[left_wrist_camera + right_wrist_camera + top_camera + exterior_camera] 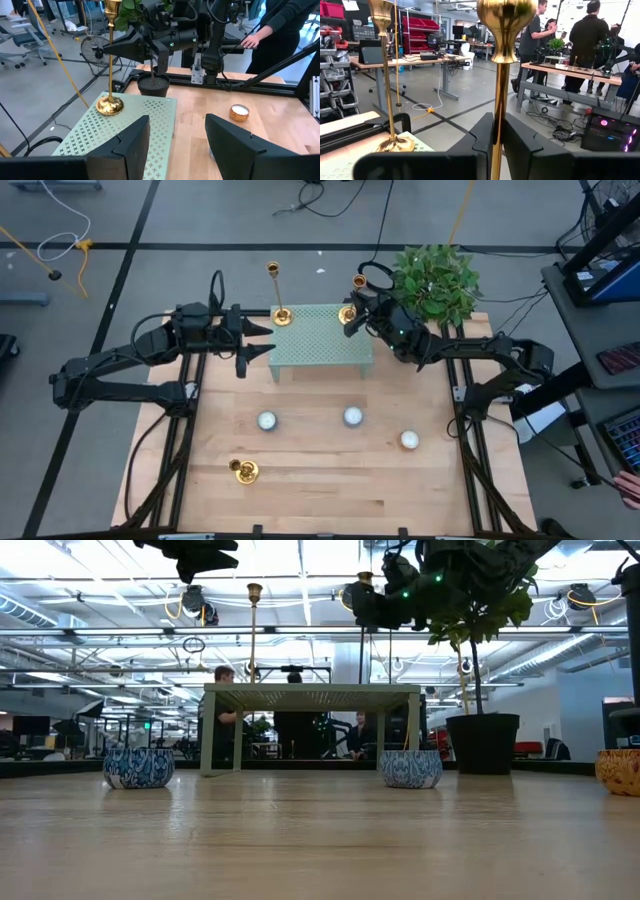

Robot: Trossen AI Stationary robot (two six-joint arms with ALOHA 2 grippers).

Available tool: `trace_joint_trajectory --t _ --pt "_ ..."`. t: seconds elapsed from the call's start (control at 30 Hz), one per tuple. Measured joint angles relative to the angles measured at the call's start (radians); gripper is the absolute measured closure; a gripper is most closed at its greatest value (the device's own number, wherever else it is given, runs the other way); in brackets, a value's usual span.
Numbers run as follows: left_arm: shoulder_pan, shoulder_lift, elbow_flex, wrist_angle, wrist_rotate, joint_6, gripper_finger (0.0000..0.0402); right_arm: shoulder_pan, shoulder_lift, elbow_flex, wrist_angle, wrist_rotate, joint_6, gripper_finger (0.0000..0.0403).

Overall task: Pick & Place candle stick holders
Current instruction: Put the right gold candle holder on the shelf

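A green perforated stand (320,340) is at the table's far middle. One gold candlestick (281,315) stands upright with its base on the stand's far left corner; it also shows in the right wrist view (389,100). My right gripper (498,145) is shut on a second candlestick (348,313) at the stand's far right corner. My left gripper (177,145) is open and empty, level at the stand's left edge (262,340). A third gold candlestick (243,470) is on the wood at the near left; I cannot tell if it stands or lies. My right gripper pinches the upper part of the candlestick's thin stem (498,120) between its two fingers (480,142), below the cup top. The fingers come level from the table's right side and lie across the stem. The candlestick is upright, with its round base (110,106) on the stand.
A potted plant (435,280) stands just right of the stand, behind my right arm. Three tea-light candles lie on the wood: (267,420), (352,416), (409,440). A person's arm (260,35) reaches near the table's right rail. Other people stand in the room beyond.
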Motion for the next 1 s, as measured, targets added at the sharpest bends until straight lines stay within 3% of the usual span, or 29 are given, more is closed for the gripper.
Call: trace_joint_trajectory --t 0.7,1.0 --pt "0.0 0.0 0.0 0.008 0.0 -0.003 0.0202 -0.028 -0.001 0.0 -0.017 -0.005 0.115 0.0381" --pt "0.0 0.0 0.0 0.007 0.0 -0.003 0.0202 -0.032 0.0 0.0 -0.033 -0.008 0.104 0.0346"
